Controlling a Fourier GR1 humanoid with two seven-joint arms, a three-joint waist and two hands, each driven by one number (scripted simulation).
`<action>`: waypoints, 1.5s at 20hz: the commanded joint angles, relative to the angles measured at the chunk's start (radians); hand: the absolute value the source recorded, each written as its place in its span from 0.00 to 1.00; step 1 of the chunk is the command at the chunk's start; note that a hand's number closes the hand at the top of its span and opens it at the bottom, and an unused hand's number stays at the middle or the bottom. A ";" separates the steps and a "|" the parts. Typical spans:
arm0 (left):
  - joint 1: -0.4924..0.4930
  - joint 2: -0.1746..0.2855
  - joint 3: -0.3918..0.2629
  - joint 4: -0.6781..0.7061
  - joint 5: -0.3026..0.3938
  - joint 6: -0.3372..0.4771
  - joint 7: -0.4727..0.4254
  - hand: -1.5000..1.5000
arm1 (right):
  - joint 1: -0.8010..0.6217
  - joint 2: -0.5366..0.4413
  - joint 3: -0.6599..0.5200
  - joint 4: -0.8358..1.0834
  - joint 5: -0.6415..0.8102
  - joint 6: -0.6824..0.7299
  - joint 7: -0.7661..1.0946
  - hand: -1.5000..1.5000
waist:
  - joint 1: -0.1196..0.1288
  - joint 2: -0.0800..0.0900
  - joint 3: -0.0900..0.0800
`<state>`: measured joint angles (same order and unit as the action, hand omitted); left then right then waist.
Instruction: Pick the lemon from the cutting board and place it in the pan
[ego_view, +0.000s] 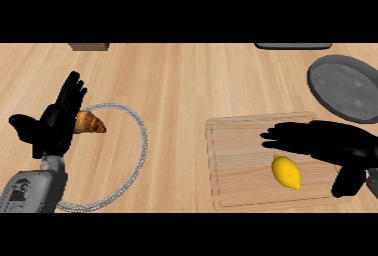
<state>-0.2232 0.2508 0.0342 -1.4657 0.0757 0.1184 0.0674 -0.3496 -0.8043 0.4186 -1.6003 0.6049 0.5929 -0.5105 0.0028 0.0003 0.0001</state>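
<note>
Two robot hands in view, and only one counts for this move: the right robot hand (325, 144) hangs over the board (236, 165), fingers stretched out toward the view's left, thumb dropped toward me, nothing in it. The lemon (286, 171) lies on the board just on the near side of those fingers, in the gap between fingers and thumb as I see it from above; I can't tell how high the hand is above it, and I see no contact. Its long axis runs roughly toward and away from me, far end tipped a little left; the fingers cross it nearly square, so I judge a close across the short width would suit.

Left robot hand (53, 125) rests open, fingers up, at the view's left, in front of a croissant (90, 123) on the worktop (140, 145), well apart from the board; the right is plainly nearer.

Pan (347, 85) sits beyond the board's far right corner; the carry looks like a lift, then away from me and slightly right. Worktop (184, 80) is pale wood, board flat with a shallow groove round it; the lemon is the only thing I see on it, and it may roll if nudged.
</note>
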 joint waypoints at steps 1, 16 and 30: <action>0.062 -0.004 -0.009 -0.095 0.009 -0.017 0.043 0.50 | -0.049 0.045 0.041 0.014 0.100 0.038 0.016 0.00 | 0.009 -0.001 0.000; 0.065 -0.043 0.013 -0.051 -0.045 -0.015 -0.008 0.50 | 0.047 0.129 0.059 0.041 0.340 0.002 -0.011 0.00 | -0.002 -0.001 0.000; -0.056 -0.050 0.054 0.025 -0.051 -0.037 0.030 0.50 | -0.025 0.263 0.076 0.272 0.566 -0.050 -0.080 0.00 | 0.000 0.001 0.000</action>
<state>-0.2442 0.2099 0.0842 -1.4614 0.0323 0.0769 0.0866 -0.3561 -0.5669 0.5008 -1.4000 1.1222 0.5427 -0.5356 0.0030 0.0002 0.0000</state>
